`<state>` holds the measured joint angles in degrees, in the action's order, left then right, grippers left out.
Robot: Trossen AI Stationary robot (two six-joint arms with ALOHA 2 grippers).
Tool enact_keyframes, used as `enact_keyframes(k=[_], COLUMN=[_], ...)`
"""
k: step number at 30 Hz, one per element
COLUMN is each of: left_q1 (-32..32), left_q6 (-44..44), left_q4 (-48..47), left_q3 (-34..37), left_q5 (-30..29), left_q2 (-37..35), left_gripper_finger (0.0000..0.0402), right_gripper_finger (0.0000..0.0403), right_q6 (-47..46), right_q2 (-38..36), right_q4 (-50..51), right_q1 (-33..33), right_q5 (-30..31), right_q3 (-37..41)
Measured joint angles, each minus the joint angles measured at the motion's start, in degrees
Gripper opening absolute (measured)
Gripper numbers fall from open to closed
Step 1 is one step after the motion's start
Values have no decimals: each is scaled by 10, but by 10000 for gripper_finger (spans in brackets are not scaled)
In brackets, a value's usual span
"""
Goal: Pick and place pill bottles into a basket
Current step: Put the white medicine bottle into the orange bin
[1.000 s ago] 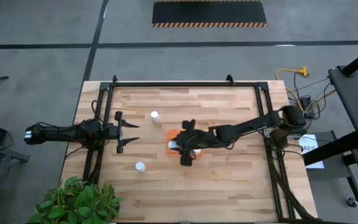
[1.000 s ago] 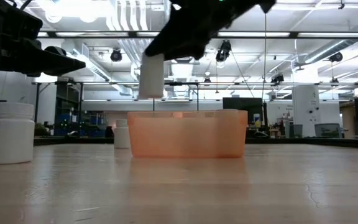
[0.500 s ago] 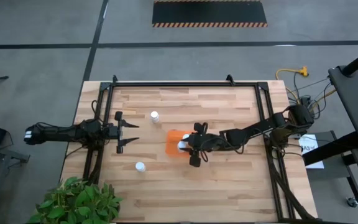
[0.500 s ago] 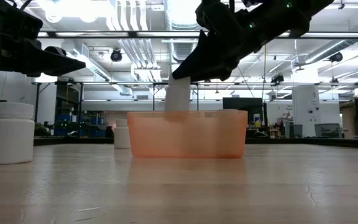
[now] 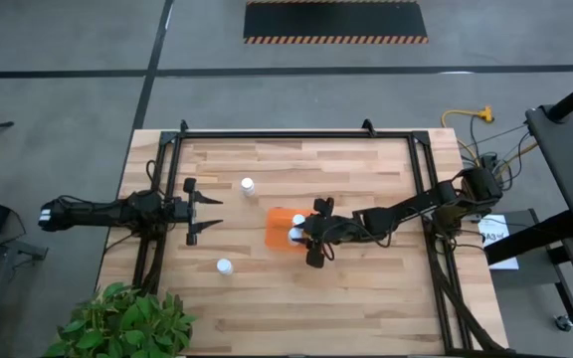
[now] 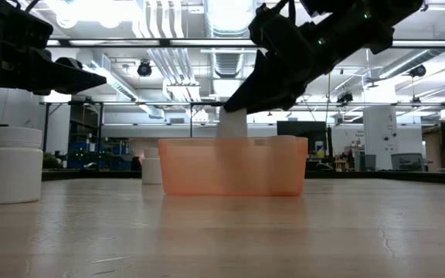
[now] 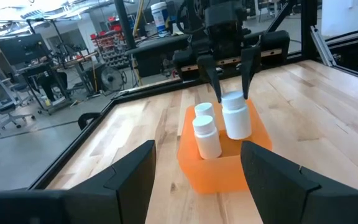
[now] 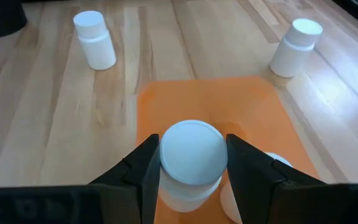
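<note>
The orange basket sits mid-table; it also shows in the left wrist view and the low view. My right gripper is over it, shut on a white pill bottle. Two more bottles stand in the basket beside it. One bottle stands on the table beyond the basket, another nearer the front edge. My left gripper hangs open and empty to the left of the basket. My right gripper pinches the bottle's top, at its round cap, between its two fingers. The fingers slant down from the table's right side. The bottle is nearly upright, its lower part inside the basket. I cannot tell whether its base touches the floor.
Black frame rails run along the table's far edge and both sides. A potted plant stands at the near left corner. Bare wood lies in front of the basket.
My right gripper has carried the bottle toward the table's right edge and down. The bottle, first clear above the basket's left end, now has its lower part inside the basket near the middle.
</note>
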<state>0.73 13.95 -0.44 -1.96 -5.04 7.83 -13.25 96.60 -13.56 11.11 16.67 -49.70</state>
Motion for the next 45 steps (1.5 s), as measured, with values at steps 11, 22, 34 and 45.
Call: enact_keyframes(k=[11, 22, 34, 45], left_q1=[0, 0, 0, 0], left_q6=[0, 0, 0, 0], left_q4=[-1, -1, -1, -1], left_q3=[0, 0, 0, 0], left_q5=[0, 0, 0, 0], left_q2=[0, 0, 0, 0], left_gripper_finger=[218, 218, 218, 218], right_gripper_finger=[141, 141, 164, 192], right_q6=[-3, -3, -3, -1], right_q2=[0, 41, 40, 40], right_q4=[0, -18, -18, -17], right_q1=[0, 0, 0, 0], right_q5=[-3, -8, -8, -7], right_q3=[11, 12, 12, 12])
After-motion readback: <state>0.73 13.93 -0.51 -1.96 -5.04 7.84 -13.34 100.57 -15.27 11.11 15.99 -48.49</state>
